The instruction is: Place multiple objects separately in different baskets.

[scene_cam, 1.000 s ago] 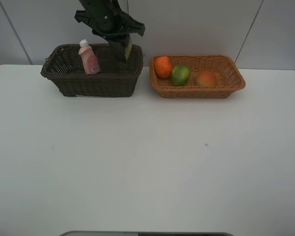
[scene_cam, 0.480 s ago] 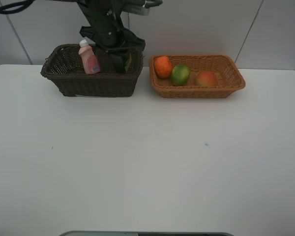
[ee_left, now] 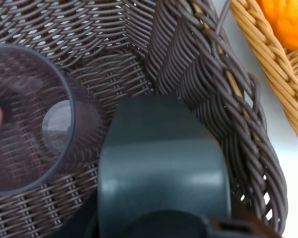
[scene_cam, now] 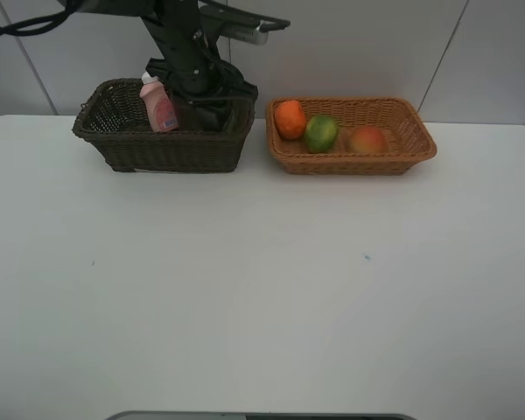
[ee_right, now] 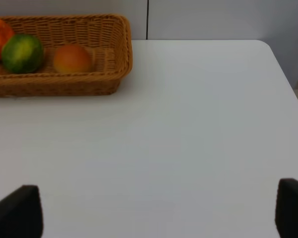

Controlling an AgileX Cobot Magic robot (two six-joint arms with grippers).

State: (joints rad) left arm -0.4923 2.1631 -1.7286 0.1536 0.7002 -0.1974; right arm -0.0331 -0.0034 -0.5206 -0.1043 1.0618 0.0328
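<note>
My left gripper [scene_cam: 212, 107] reaches down into the dark-brown basket [scene_cam: 157, 150], shut on the dark green bottle [ee_left: 161, 163], which stands against the basket's right-hand wall. Beside it inside the basket lie the translucent mauve tumbler [ee_left: 25, 119] and the upright pink bottle [scene_cam: 160, 109] with its white cap. The light tan basket [scene_cam: 359, 163] holds the orange [scene_cam: 290, 118], the green fruit [scene_cam: 321, 133] and the peach [scene_cam: 367, 138]. My right gripper [ee_right: 154, 213] is open over bare table, apart from everything; the exterior high view does not show it.
The two baskets stand side by side at the back of the white table [scene_cam: 262, 280], close to the wall. In the right wrist view the tan basket [ee_right: 121, 44] lies at the far side and the table's edge runs along the right.
My left arm has come down, lowering the dark green bottle from above the dark-brown basket's rim into it. The right gripper has not moved.
</note>
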